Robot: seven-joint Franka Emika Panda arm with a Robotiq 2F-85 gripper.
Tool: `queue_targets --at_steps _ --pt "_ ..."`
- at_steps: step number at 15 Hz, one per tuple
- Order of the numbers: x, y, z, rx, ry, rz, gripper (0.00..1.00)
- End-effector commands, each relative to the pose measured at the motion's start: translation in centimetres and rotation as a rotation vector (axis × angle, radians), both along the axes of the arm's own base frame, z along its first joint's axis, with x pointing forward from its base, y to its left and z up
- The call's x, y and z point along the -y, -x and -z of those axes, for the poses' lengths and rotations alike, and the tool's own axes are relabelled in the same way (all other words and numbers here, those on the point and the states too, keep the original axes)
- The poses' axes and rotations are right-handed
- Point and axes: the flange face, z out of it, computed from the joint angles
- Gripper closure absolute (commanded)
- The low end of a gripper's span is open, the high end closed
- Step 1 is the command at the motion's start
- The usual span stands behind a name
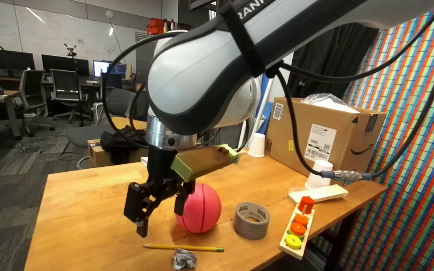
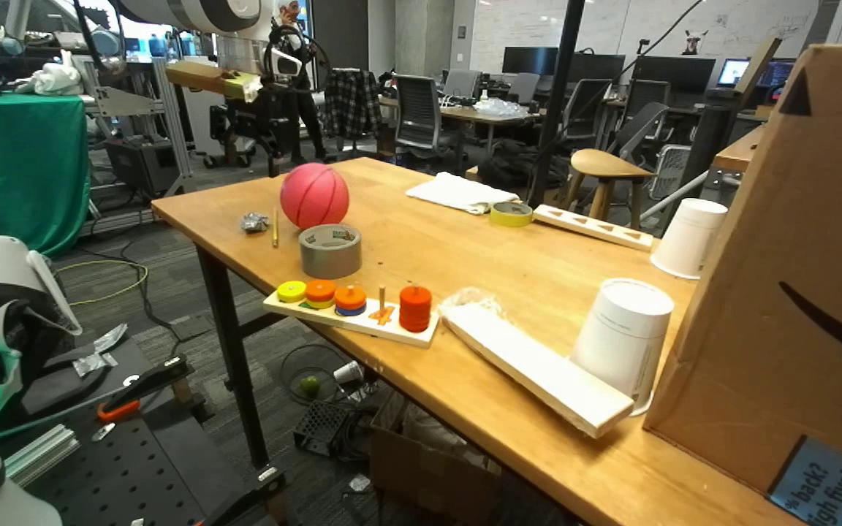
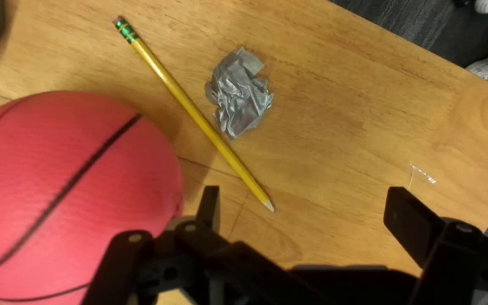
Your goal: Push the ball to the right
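The ball (image 1: 205,209) is pinkish-red with dark seam lines and rests on the wooden table (image 1: 89,210). It shows in both exterior views (image 2: 315,195) and fills the left of the wrist view (image 3: 70,186). My gripper (image 1: 160,221) is open, fingers pointing down, with nothing between its fingertips. In the wrist view the gripper (image 3: 303,192) has one finger close beside the ball and the other farther away over bare wood. In an exterior view that near finger overlaps the ball's edge; I cannot tell whether it touches.
A grey tape roll (image 1: 252,229) stands near the ball. A yellow pencil (image 3: 193,114) and crumpled silver tape (image 3: 239,91) lie by the gripper. A ring-stacking toy (image 2: 351,324), a wooden block (image 2: 538,365), white cups (image 2: 622,343) and a cardboard box (image 1: 315,135) stand farther along the table.
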Motion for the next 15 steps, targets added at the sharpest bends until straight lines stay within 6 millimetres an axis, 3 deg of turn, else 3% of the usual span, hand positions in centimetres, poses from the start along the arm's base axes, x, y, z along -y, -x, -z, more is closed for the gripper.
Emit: queue_targets --at_steps 1,4,7,9,11,15 --pt "0.4 -0.7 0.6 -0.022 -0.038 0.016 0.00" --pt "3.7 -2.5 1.1 -0.017 -0.004 0.034 0.00" --pt "9.0 -3.4 -2.4 0.087 0.185 0.010 0.00" --pt "11.0 -3.2 -3.3 0.127 0.297 -0.031 0.00" --pt "11.7 -2.5 -4.0 0.177 0.402 -0.076 0.00" --pt "9.7 0.6 -2.4 0.284 0.594 -0.180 0.00"
